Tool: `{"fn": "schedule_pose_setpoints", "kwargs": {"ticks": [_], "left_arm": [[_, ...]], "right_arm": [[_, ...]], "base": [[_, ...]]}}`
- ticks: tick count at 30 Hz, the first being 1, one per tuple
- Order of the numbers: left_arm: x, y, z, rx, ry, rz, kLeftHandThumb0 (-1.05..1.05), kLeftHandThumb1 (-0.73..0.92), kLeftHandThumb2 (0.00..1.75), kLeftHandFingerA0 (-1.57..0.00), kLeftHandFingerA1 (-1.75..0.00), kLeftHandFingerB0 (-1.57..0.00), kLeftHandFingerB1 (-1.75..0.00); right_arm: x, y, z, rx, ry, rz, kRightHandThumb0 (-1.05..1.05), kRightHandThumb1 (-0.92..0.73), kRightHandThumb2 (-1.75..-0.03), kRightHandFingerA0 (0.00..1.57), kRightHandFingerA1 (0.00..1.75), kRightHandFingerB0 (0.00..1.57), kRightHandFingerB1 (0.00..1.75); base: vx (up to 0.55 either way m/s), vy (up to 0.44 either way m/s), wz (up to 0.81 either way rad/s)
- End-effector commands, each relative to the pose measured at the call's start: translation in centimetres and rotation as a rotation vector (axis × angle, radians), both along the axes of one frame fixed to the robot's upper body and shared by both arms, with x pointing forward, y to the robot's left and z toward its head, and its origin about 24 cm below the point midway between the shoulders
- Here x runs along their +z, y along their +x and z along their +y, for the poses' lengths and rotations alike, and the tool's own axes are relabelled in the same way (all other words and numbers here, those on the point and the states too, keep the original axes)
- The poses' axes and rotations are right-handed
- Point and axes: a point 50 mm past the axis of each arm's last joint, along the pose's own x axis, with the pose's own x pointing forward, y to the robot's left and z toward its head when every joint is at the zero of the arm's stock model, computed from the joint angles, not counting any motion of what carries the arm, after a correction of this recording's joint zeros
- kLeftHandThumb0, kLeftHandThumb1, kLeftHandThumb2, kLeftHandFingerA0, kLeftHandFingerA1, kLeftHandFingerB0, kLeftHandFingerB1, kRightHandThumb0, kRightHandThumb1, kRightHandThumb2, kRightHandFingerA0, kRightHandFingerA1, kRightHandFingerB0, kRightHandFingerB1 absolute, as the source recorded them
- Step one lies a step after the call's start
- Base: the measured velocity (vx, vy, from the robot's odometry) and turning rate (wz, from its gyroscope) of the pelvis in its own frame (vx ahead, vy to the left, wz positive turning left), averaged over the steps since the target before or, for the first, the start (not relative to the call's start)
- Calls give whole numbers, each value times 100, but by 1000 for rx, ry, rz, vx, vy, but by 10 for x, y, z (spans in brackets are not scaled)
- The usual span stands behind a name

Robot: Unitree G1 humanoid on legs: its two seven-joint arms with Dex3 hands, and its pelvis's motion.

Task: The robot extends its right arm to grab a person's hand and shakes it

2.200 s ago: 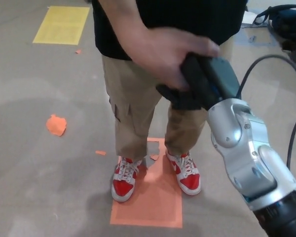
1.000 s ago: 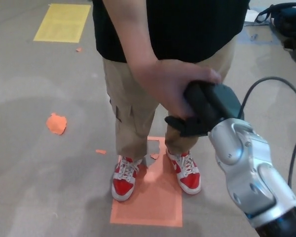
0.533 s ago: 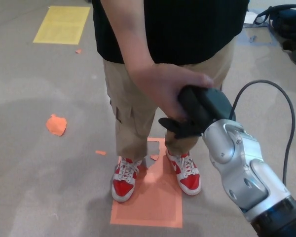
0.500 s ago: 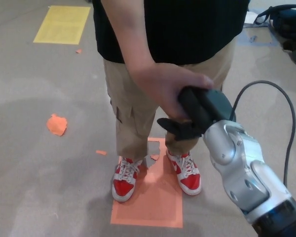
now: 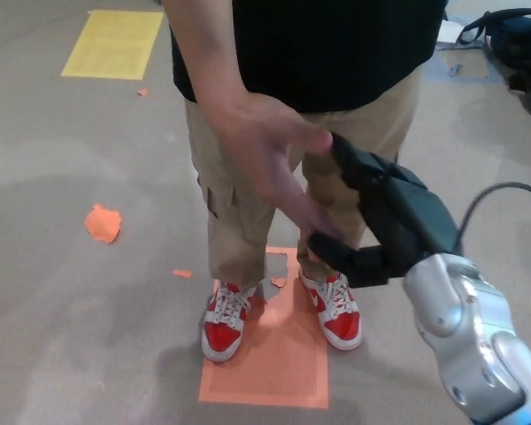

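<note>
You're looking at a right hand [image 5: 394,221] in matt black plastic, while the forearm shell [image 5: 469,341] behind it is showing smooth silvery metal with a soft sheen. The person's trousers [image 5: 239,217] are reading as tan woven cloth, the shirt [image 5: 336,49] as plain black cloth. Down at 6 o'clock the sneakers [image 5: 223,323] are looking like glossy red and white leather. The floor [image 5: 71,310] is looking like dull grey concrete, with a flat orange sheet [image 5: 270,367] lying matt like paper.
</note>
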Motion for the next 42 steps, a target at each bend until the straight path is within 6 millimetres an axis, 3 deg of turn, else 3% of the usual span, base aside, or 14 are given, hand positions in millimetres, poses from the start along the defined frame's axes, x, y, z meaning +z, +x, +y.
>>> {"fn": "schedule_pose_setpoints", "kwargs": {"ticks": [1,12,26,27,28,29,30,32,33,34,36,38,39,42], "left_arm": [[3,-4,8,19,4,16,-60,90,67,-31,-32,-23,-30],[2,-5,7,36,-13,5,-63,90,67,-32,-32,-23,-30],[3,1,4,4,14,-3,-62,91,68,-34,-33,-26,-31],[3,1,4,10,11,-10,-61,91,67,-33,-33,-26,-31],[4,2,4,16,6,-16,-61,91,67,-33,-33,-26,-31],[3,1,4,22,3,-16,-63,89,67,-32,-32,-23,-30],[2,-1,4,30,-2,-16,-63,89,67,-32,-32,-23,-30],[1,0,3,18,5,-4,-64,91,67,-33,-33,-23,-30],[2,1,3,15,9,-4,-62,90,67,-32,-32,-23,-29],[3,3,4,13,14,-8,-62,91,67,-35,-33,-25,-31],[6,6,5,8,15,-18,-62,90,68,-33,-33,-24,-30],[7,8,5,12,2,-24,-61,90,68,-32,-33,-23,-30],[8,9,5,8,1,-32,-64,91,67,-33,-33,-25,-31],[9,13,4,-26,29,-24,-64,92,69,-34,-33,-26,-31]], "right_arm": [[-25,0,-41,-115,-21,89,-93,-69,-99,0,4,0,0],[-88,-11,-109,-315,-50,340,-94,-68,-99,0,7,0,0],[-178,-80,-173,-611,315,868,-85,-78,-107,0,16,0,9],[-182,-86,-174,-624,345,900,-71,-91,-67,0,12,0,7],[-185,-90,-175,-633,380,924,-71,-91,-67,0,12,0,7],[-191,-101,-178,-643,343,974,-85,-82,-108,0,10,0,8],[-198,-116,-183,-654,277,1042,-85,-82,-108,0,10,0,8],[-202,-128,-189,-670,181,1108,-85,-82,-111,0,12,0,10],[-204,-137,-194,-648,71,1154,-76,-92,-71,4,24,8,23],[-204,-140,-197,-638,24,1175,-83,-75,-108,10,46,9,41],[-201,-133,-197,-634,52,1149,-76,-91,-68,2,20,7,22],[-198,-124,-194,-609,98,1116,-77,-92,-68,1,19,5,22],[-194,-116,-192,-601,147,1092,-77,-75,-110,0,19,0,20],[-192,-112,-193,-619,170,1067,-76,-75,-109,0,22,0,20]], "base": [[0,0,0],[0,0,0],[0,0,0],[0,0,0],[0,0,0],[0,0,0],[0,0,0],[0,0,0],[0,0,0],[0,0,0],[0,0,0],[0,0,0],[0,0,0],[0,0,0]]}}
